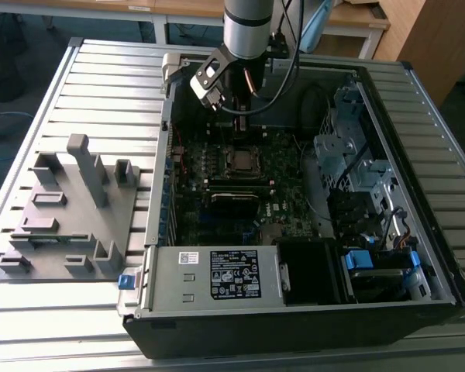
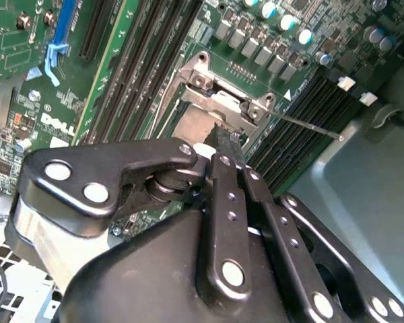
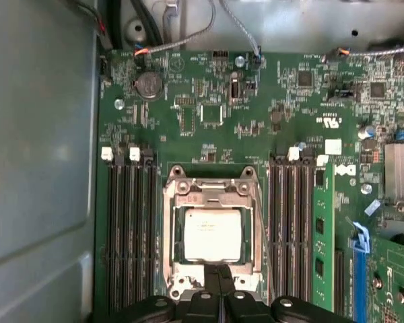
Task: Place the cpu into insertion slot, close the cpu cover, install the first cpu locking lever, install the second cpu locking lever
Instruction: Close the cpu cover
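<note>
Well, from my station I see the gripper point(image 3: 220, 284) hanging just over one edge of the insertion slot point(image 3: 168, 222). Its jaws are clenched together, with nothing I can make out between them. The cpu point(image 3: 211, 233) sits inside the slot, silvery top up. The cpu cover point(image 3: 212, 200) lies flat around it, the cpu showing through its window. In the second wrist view a thin locking lever point(image 2: 310, 126) sticks out from a corner of the slot, slanting over the memory sockets point(image 2: 310, 94). Those long black sockets flank the slot on both sides of the green circuit board point(image 3: 209, 101). In the exterior view a grey fixture block point(image 1: 70, 209) rests well apart from the slot, outside the computer case point(image 1: 294, 337).
</note>
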